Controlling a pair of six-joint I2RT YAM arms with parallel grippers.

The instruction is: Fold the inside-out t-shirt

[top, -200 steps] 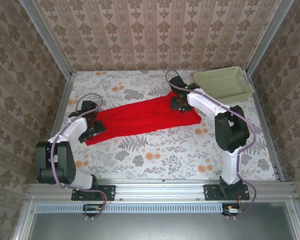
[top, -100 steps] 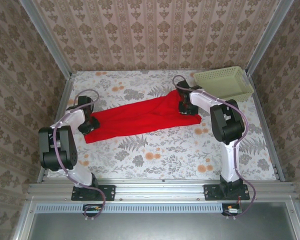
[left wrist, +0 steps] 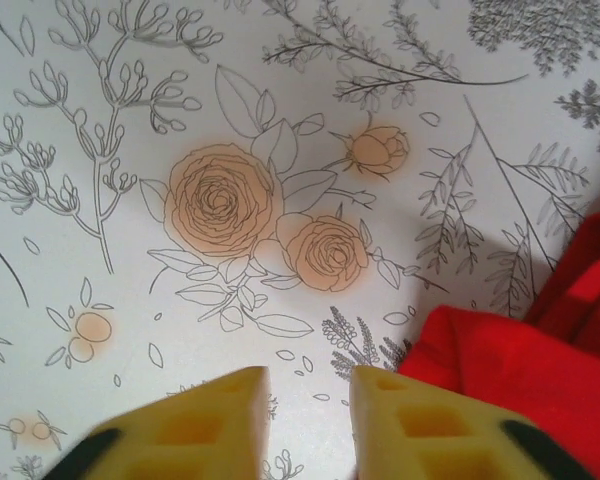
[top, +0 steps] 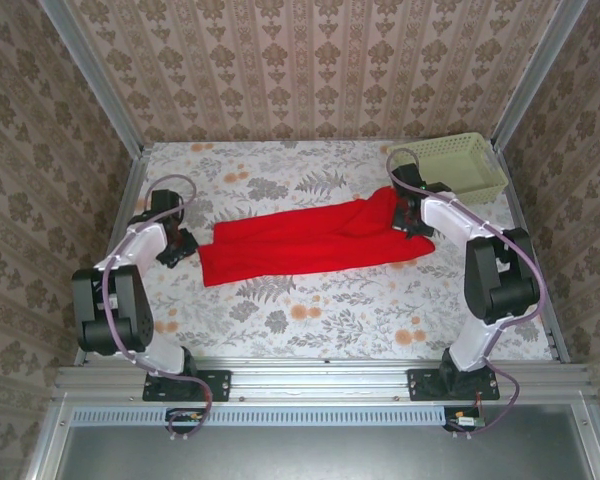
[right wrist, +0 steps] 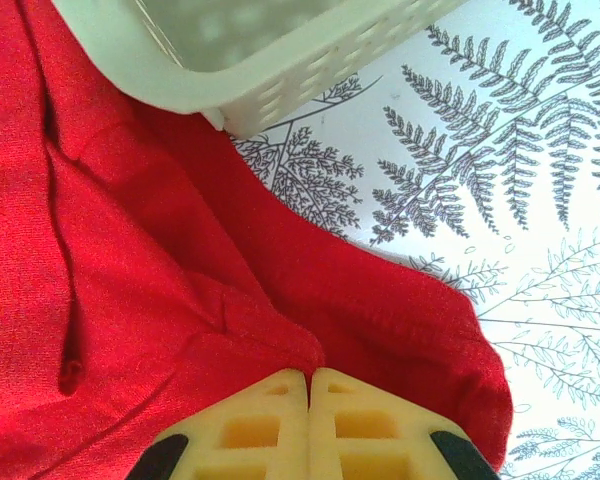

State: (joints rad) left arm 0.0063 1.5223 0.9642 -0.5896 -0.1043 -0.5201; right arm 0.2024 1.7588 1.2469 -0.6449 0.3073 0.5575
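**Red shirt stretched across the table, one end pinched and the other loose**

We saw the inside-out t-shirt lying as a long, rumpled band across the middle of the table, from near the left edge toward the far right corner, where it ended just beside the pale green basket. The right gripper was closed on a pinch of cloth at that end, which we judged was meant to draw the band out for folding. The left gripper sat just off the other end, jaws narrowly parted and empty. The overhead view gave us the shirt's whole span. The right wrist view added the fold gathering into the closed fingertips, and the left wrist view added bare table between the fingers.
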